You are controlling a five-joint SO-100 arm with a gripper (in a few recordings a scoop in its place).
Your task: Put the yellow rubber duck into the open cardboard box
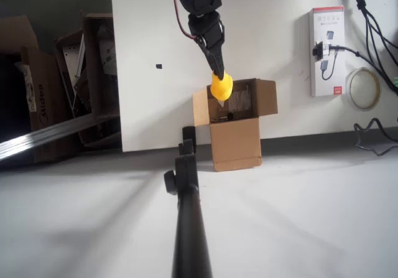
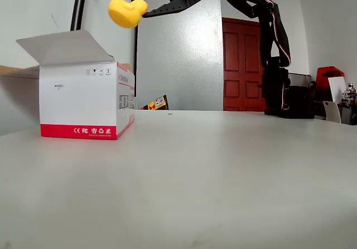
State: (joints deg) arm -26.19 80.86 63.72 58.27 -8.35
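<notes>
While claw (image 2: 144, 8) grips, duck (image 2: 126, 11) glossy yellow

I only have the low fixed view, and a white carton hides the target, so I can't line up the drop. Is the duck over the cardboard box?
Observer: In the overhead view, the duck overlaps the upper-left corner of the cardboard box opening, not its middle. It hangs high, though, so the true offset is hard to judge.
Operator: Is the top actually open?
Observer: Yes. The side flaps are spread out to the left and right, and the inside is visible from above.
</notes>
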